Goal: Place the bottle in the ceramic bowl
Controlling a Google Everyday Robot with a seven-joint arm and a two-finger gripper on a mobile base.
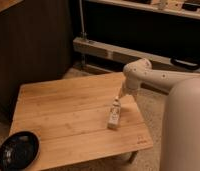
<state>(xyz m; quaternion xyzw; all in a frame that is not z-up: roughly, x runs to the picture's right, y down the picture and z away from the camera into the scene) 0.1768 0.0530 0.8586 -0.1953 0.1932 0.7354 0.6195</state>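
Observation:
The bottle [113,115], small, pale cream with a darker label, lies on its side on the right part of the low wooden table [68,110], with its cap pointing to the far side. My gripper [119,98] hangs down from the white arm [143,75], just above the bottle's cap end. Whether it touches the bottle does not show. The glossy black ceramic bowl [18,150] sits at the table's front left corner, far from the bottle, with nothing visible in it.
A large white arm segment [185,130] fills the right edge of the view. Behind the table stand a dark wall panel [33,45] and a metal rail [118,52]. Speckled floor [153,107] lies to the right of the table.

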